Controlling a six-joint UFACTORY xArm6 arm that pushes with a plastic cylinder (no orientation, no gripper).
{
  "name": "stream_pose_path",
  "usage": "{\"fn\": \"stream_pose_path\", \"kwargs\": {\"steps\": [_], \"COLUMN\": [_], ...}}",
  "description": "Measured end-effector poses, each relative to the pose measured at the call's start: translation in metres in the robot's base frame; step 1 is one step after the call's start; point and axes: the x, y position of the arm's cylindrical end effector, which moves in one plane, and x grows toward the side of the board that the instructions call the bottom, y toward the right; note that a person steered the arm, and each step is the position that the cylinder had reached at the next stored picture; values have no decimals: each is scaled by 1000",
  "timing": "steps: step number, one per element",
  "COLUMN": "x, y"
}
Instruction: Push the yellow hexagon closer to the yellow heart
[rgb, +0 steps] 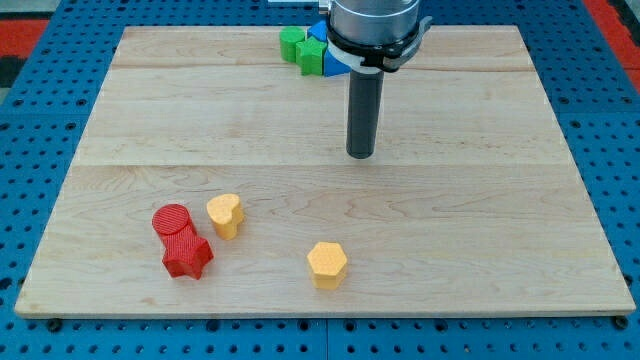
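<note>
On our wooden board (480, 200), the yellow hexagon (327, 264) sits near the view's bottom, apart and to the right of the yellow heart (225, 214). My tip (360, 155), a bare rod grasping nothing, stands well behind the hexagon, touching no block.
</note>
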Motion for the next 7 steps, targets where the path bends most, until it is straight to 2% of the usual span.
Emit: {"fn": "stream_pose_path", "kwargs": {"steps": [2,4,5,7], "x": [11,83,127,150], "y": [4,29,20,16]}}
